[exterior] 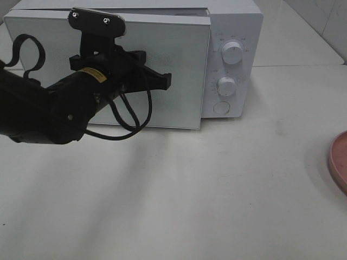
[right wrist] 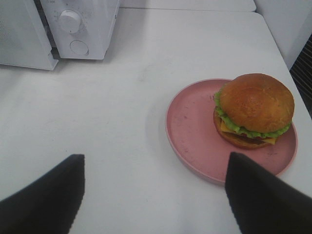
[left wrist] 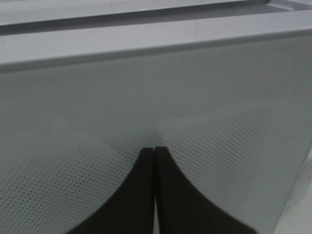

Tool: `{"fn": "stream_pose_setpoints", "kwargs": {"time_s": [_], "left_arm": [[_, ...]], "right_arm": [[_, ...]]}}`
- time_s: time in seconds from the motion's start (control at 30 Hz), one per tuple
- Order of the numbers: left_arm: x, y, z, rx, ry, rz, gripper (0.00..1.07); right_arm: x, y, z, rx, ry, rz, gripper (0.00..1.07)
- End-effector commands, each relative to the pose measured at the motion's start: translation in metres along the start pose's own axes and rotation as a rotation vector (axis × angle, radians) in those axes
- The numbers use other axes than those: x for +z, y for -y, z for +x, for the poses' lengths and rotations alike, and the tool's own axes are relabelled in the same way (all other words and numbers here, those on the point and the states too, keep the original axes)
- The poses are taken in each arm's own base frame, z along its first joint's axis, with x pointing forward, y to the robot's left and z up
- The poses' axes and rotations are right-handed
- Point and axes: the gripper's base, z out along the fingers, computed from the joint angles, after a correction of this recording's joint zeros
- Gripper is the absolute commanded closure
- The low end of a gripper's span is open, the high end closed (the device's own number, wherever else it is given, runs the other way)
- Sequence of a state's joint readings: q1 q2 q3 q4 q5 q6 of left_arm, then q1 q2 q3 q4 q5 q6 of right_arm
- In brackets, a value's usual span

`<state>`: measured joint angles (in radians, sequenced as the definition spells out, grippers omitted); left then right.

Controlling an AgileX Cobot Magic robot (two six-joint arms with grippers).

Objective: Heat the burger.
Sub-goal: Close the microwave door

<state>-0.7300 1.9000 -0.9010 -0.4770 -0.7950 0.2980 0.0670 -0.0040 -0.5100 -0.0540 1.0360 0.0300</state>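
The burger [right wrist: 254, 108], with a golden-brown bun, green lettuce and a dark patty, sits on a pink plate [right wrist: 195, 131] on the white table. It shows only in the right wrist view. My right gripper [right wrist: 154, 158] hovers open over the table just short of the plate, with nothing between its fingers. The white microwave [exterior: 233, 32] stands at the back. My left gripper [left wrist: 155, 150] is shut, with its tips against the dotted door [exterior: 179, 59]. The black left arm [exterior: 65, 108] reaches in from the left in front of the door.
Two knobs [exterior: 232, 54] and a round button [exterior: 222, 108] sit on the microwave's right panel. The door's right edge stands slightly out from the body. In the high view only the pink plate's rim [exterior: 337, 162] shows, at the right edge. Bare white table lies in front.
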Motion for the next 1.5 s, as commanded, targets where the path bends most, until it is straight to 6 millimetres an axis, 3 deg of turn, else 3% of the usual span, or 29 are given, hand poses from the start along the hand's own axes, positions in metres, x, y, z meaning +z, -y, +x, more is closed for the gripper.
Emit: {"fn": "stream_pose_setpoints", "kwargs": {"time_s": [0.03,0.53,0.8,1.07,1.4,1.43,1.47,1.5], "left_arm": [[0.013,0.005,-0.007,0.005,-0.006,-0.029,1.07],[0.049,0.008,-0.015,0.006,-0.023,-0.069,1.07],[0.053,0.009,-0.013,0.014,-0.025,-0.068,1.07],[0.040,0.022,-0.019,0.024,-0.130,0.039,1.07],[0.002,0.032,-0.014,0.024,-0.346,0.187,1.07],[-0.004,0.035,-0.012,0.012,-0.429,0.238,1.06],[-0.010,0.038,-0.011,0.010,-0.501,0.286,0.96],[-0.010,0.038,-0.011,0.010,-0.501,0.286,0.96]], "right_arm": [[-0.002,0.000,0.003,0.001,0.028,0.004,0.31],[-0.002,0.000,0.003,0.002,0.028,0.004,0.31],[-0.002,0.000,0.003,0.005,0.028,0.004,0.31],[-0.002,0.000,0.003,0.005,0.028,0.003,0.31],[-0.002,0.000,0.003,0.005,0.028,0.003,0.31],[-0.002,0.000,0.003,0.005,0.028,0.003,0.31],[-0.002,0.000,0.003,0.005,0.028,0.003,0.31],[-0.002,0.000,0.003,0.005,0.028,0.003,0.31]]}}
